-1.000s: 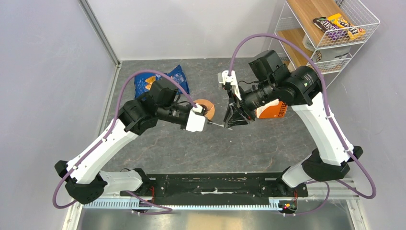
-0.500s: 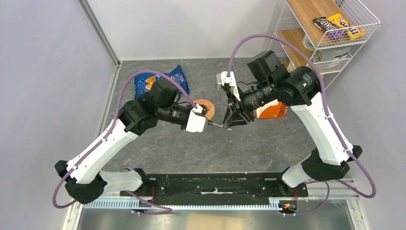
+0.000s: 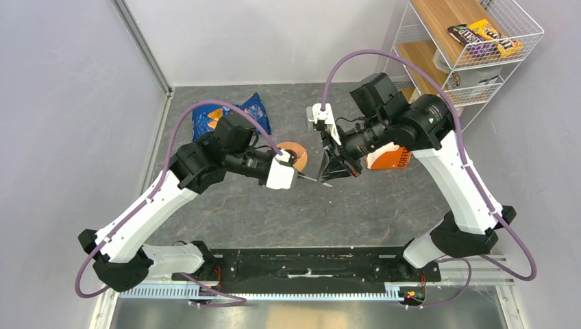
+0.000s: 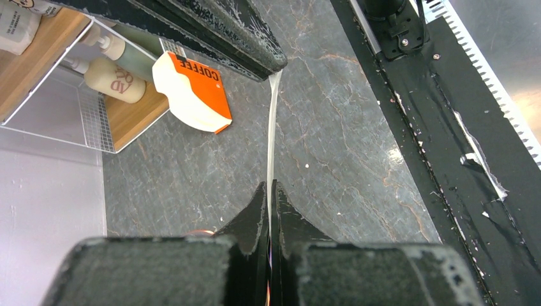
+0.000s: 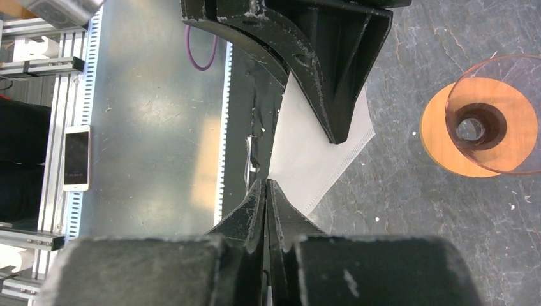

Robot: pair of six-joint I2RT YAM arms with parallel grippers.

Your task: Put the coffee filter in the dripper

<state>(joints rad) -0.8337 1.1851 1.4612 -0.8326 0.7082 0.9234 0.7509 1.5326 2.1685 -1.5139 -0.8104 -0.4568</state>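
Left claw [image 4: 270,189]: pinched fully shut, and it has one edge of the coffee filter [image 5: 307,162] clamped between its tips.
Right claw [image 5: 266,186]: closed down on the opposite corner of the same filter, tips pressed together on the paper.
The two claws: facing each other tip to tip over the middle of the surface [image 3: 356,205], close together, with the paper stretched between them.
Coffee filter: up in the air, off the surface. It is a flat white sheet with a crimped edge from the right wrist view and just a thin white line edge-on from the left wrist view.
Dripper [image 3: 296,153]: sitting on the surface just behind the left claw, orange disc with a dark hollow centre. The filter is near it, not in it.
Clear rim [image 5: 494,118]: a see-through round edge overlaps the orange disc in the right wrist view; I can't tell if it rests on it.
Coffee pack [image 4: 193,93]: orange and white, lying on the surface behind the right claw.
Blue bag [image 3: 236,113]: on the far left of the surface, behind the left arm.
Wire shelf [image 3: 473,65]: standing at the far right corner with candy packs on top.
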